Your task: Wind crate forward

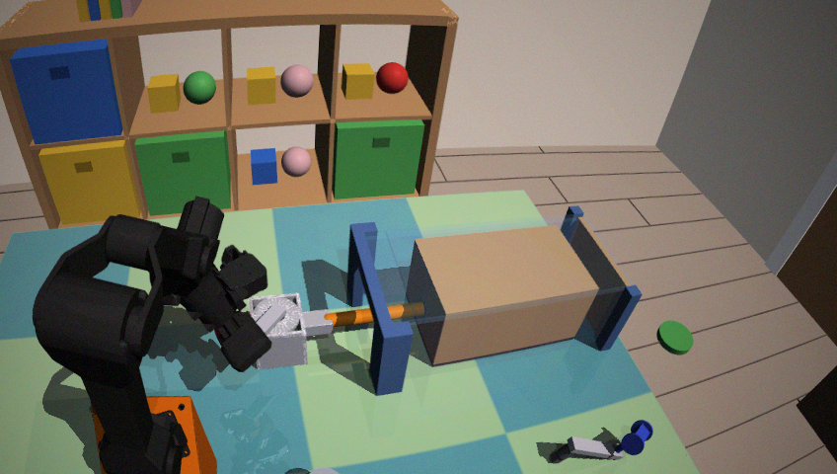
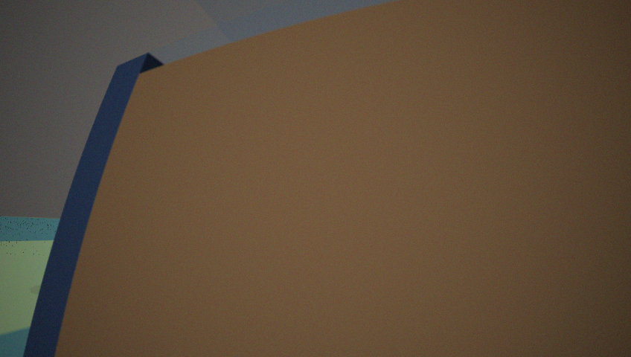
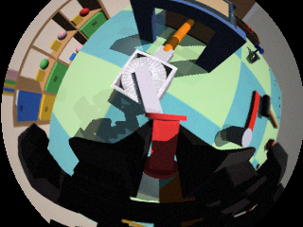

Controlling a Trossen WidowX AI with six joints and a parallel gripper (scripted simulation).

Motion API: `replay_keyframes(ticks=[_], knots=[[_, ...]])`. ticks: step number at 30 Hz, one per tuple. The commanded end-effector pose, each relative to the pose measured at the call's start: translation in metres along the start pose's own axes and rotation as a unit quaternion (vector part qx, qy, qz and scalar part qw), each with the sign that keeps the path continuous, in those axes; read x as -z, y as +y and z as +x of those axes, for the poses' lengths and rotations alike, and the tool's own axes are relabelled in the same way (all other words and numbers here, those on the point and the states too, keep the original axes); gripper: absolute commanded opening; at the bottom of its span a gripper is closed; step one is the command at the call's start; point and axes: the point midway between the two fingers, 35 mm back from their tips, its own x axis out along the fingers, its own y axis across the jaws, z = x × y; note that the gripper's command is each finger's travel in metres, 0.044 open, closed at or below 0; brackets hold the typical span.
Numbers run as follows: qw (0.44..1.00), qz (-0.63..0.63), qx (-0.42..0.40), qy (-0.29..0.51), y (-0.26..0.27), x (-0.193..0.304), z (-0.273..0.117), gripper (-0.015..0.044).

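My gripper (image 1: 249, 346) (image 3: 163, 124) is shut on the red grip (image 3: 166, 134) of the winch handle, low beside the winch. The handle's grey arm (image 1: 270, 320) (image 3: 151, 96) lies across the top of the white winch (image 1: 282, 351) (image 3: 157, 71); its key end is hidden. An orange strap (image 1: 366, 315) (image 3: 179, 35) runs from the winch through the blue frame (image 1: 391, 359) (image 3: 218, 52) to the tan crate (image 1: 510, 270) (image 2: 332, 176). The crate sits flat inside the clear-panelled cubby, with a gap between its front and the frame.
A grey tool with blue ends (image 1: 590, 447) lies at the bench's near right. A red-handled tool (image 3: 254, 111) and a black-headed tool (image 3: 266, 106) lie right of the winch in the wrist view. A shelf (image 1: 229, 73) stands behind; a green disc (image 1: 674, 338) is on the floor.
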Motion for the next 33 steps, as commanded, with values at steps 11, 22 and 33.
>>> replay_keyframes(ticks=[11,22,33], knots=[[1.0,0.003,0.018,-0.007,-0.024,-0.011,0.007,0.0],[1.0,0.003,0.018,-0.007,-0.034,-0.02,0.011,0.0],[1.0,0.003,0.019,-0.007,-0.043,-0.029,0.015,0.0]])
